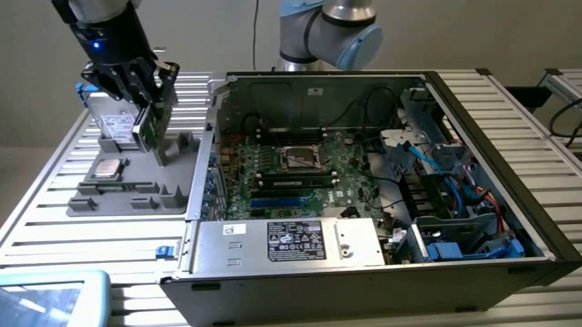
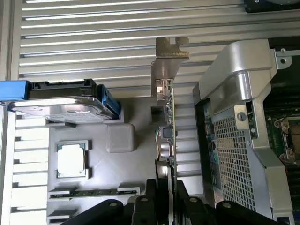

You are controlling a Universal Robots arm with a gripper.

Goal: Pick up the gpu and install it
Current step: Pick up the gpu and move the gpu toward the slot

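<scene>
- The gripper (image 1: pixel 135 80) has its fingers (image 2: pixel 149 200) drawn narrow, pinching the gpu (image 2: pixel 169 123) on edge.
- The gpu stands upright at the grey tray (image 1: pixel 127 204); I cannot tell if it is clear of the tray.
- I reckon this is the pick-up; seating it calls for squaring it to the blue slots (image 1: pixel 282 202).
- A drive (image 2: pixel 61 105) and a CPU chip (image 2: pixel 71 160) sit close by, and the case wall (image 2: pixel 234 140) stands between.

gpu (image 1: pixel 148 133) upright over tray (image 1: pixel 127 197) | tray beside case (image 1: pixel 272 300), exterior view's left | cpu (image 1: pixel 109 168) on tray
</scene>
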